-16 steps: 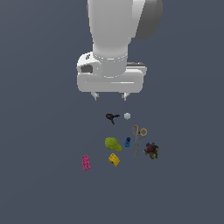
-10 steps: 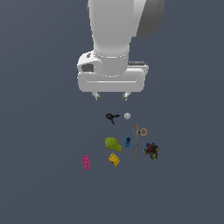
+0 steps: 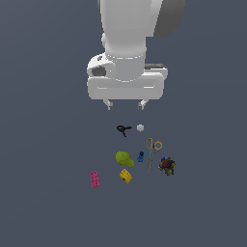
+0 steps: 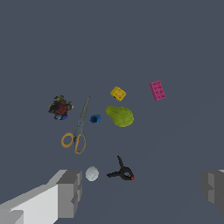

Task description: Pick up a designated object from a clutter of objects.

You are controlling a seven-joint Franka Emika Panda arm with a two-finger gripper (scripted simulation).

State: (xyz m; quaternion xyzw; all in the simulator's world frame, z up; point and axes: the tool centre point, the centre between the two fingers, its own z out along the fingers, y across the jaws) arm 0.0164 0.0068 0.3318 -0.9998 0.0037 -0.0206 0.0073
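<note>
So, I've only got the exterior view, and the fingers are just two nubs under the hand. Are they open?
Observer: Open. In the wrist view the gripper has its fingers far apart at the picture's edges, with nothing between them.
Operator: Does the wrist camera see the pink brick?
Observer: Yes, the whole pink brick, studded face towards the camera, lying apart from the yellow brick and the green pear shape.
Operator: What sits closest to the fingers there?
Observer: The white ball, right beside one finger in that picture, with the black clamp next to it.
</note>
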